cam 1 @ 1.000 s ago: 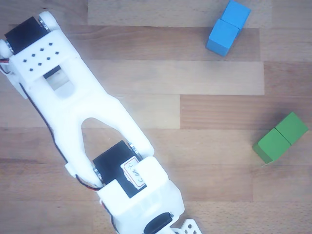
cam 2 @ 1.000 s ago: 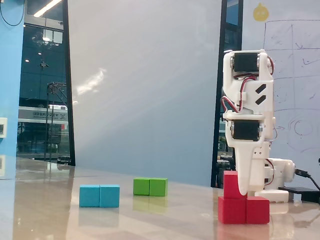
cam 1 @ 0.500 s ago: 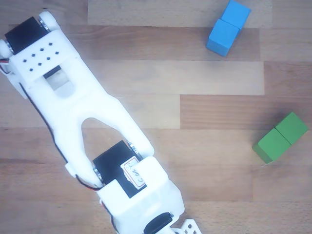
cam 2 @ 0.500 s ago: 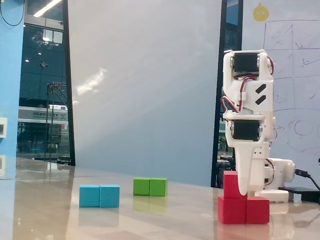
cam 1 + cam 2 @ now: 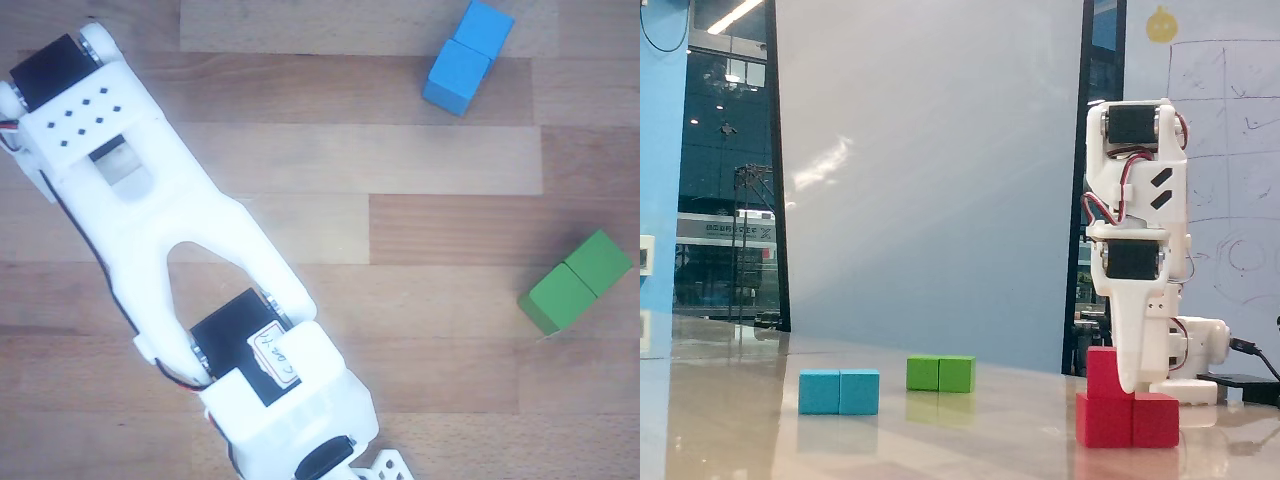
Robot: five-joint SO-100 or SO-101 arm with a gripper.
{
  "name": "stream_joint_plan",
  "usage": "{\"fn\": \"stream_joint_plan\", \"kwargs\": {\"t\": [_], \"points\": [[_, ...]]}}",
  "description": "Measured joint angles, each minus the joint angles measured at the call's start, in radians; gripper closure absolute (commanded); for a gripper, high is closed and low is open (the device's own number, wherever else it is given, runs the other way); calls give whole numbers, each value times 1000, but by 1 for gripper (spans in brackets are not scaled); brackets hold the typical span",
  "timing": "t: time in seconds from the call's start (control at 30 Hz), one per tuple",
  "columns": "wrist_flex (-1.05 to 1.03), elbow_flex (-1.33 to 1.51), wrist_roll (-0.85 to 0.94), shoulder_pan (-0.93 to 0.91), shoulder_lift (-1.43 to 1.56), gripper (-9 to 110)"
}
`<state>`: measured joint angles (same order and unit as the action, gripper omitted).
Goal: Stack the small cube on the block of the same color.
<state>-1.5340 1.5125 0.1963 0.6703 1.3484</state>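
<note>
Small cube (image 5: 1102, 370): red-orange, resting on the left half of the block (image 5: 1128, 420) in the fixed view, its base flush on the block's top face. Placement judged essentially made; what remains is for the arm to draw clear.

Block: red-orange oblong with a seam across its middle, lying on the table (image 5: 890, 435) at the right of the fixed view, just in front of the arm's base.

Gripper (image 5: 1127, 375): pointed straight down, one white finger overlapping the cube's right side. Whether the fingers clamp the cube or merely stand beside it cannot be told; only one finger shows, side-on.

Blue block (image 5: 467, 56) and green block (image 5: 575, 281): both oblong, both well apart from the red pair, untouched.

Obscured items: in the other view the white arm (image 5: 170, 230) runs diagonally from the upper left corner to the bottom edge, and neither cube, red block nor fingertips appear, being below the frame or under the arm. The cube's right edge is hidden by the finger in the fixed view.
</note>
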Motion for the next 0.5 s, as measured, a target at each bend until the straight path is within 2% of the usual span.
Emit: {"fn": "stream_joint_plan", "kwargs": {"t": [0.3,0.5], "points": [[0,0,0,-5,0,62],[0,0,8,-107,0,62]]}}
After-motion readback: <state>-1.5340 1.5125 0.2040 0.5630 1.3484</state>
